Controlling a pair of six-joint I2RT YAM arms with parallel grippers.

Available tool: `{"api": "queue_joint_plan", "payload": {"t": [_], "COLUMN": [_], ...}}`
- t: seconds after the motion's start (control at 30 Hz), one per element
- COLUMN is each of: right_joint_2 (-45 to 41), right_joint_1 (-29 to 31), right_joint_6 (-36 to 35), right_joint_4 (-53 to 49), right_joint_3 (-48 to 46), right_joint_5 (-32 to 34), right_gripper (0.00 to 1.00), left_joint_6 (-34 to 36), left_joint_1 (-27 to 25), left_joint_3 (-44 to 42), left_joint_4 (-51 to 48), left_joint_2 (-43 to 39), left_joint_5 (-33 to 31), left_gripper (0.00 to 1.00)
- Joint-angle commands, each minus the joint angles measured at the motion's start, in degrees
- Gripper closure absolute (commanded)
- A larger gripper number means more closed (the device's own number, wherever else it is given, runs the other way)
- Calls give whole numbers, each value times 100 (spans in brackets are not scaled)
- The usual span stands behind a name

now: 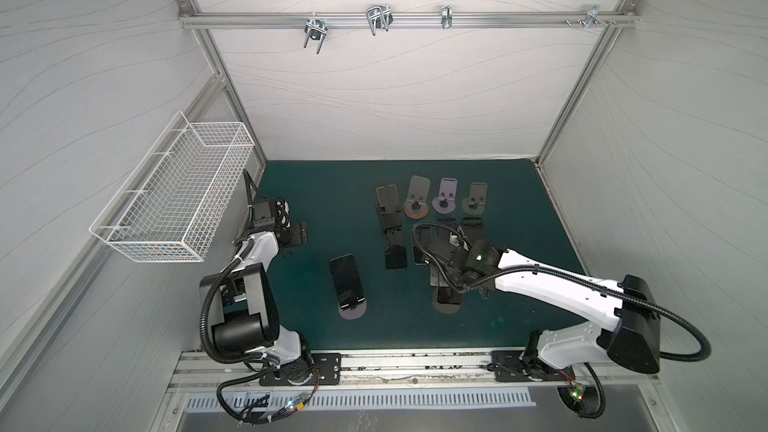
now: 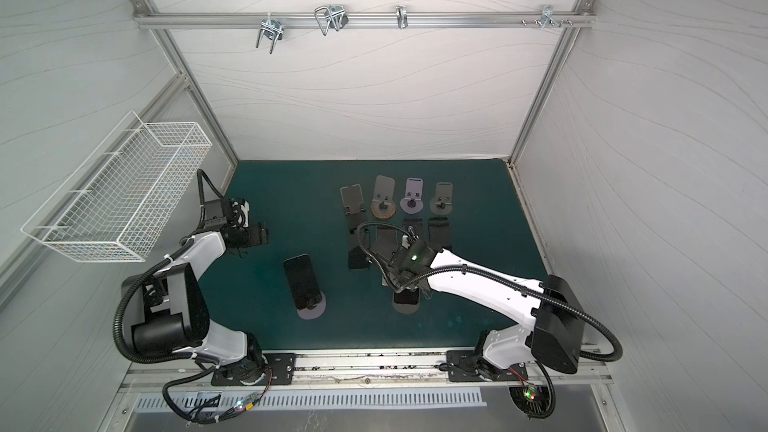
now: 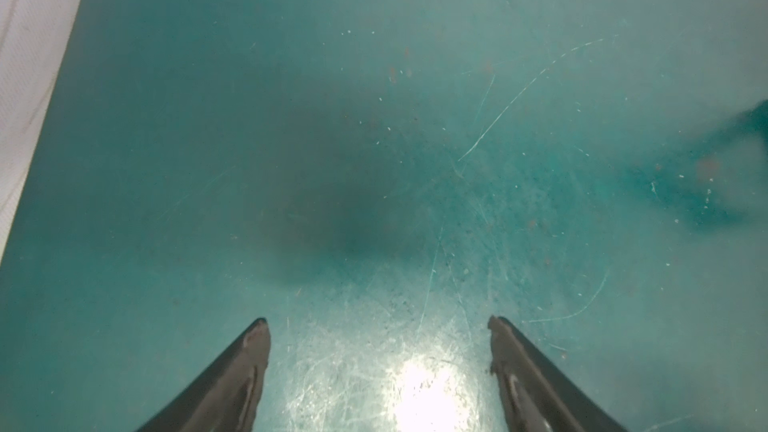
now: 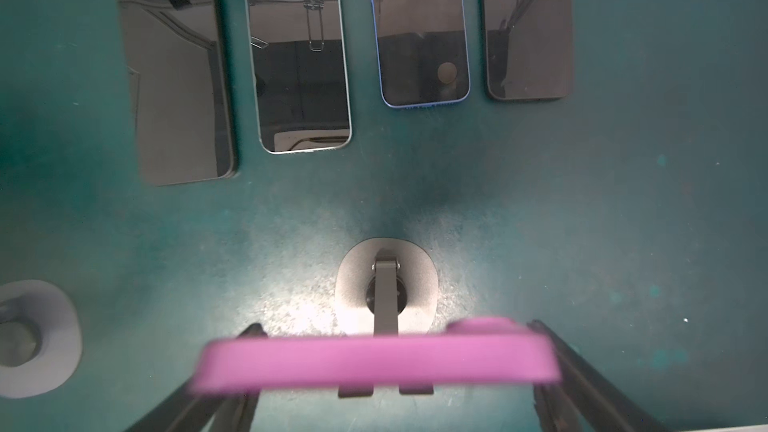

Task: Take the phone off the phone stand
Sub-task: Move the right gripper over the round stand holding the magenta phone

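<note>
Jaws of the right gripper (image 4: 395,326) stand wide, one finger at each end of the pink phone (image 4: 380,363). One finger touches its end and the phone crosses in front of the other; whether they press it I cannot tell. Blurred in the right wrist view, the phone sits on the grey stand (image 4: 419,280), caught by its two front lips. The stand's arm runs up from a rounded base on the green mat (image 4: 623,201). In both top views the right wrist covers most of the phone.

To the left, at about the same depth, a dark phone (image 1: 347,280) leans on a lilac stand (image 1: 353,311). Farther back on the left, the left gripper (image 3: 378,326) hovers over bare mat, jaws apart with nothing between them. Beyond the grey stand, four flat phones (image 4: 299,56) lie side by side, screens up. Farthest back, four empty stands (image 1: 417,197) form a row.
</note>
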Motion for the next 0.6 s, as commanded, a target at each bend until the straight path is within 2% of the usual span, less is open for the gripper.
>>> {"api": "queue_joint_plan", "payload": {"t": [0.0, 0.23, 0.57], "right_joint_2": [-28, -32, 32], "right_joint_1": [36, 36, 41], "right_joint_6": [496, 749, 636], "right_joint_4": [71, 59, 213], "right_joint_3": [-58, -153, -159], "right_joint_5": [163, 441, 453], "right_gripper": [7, 20, 27], "left_joint_6": [34, 27, 31], "left_joint_1": [26, 31, 32], "left_joint_3": [181, 143, 129], "left_joint_4": [17, 46, 66], "left_joint_2": [69, 24, 17], "left_joint_5": [-56, -42, -38], "left_gripper": [17, 17, 18]}}
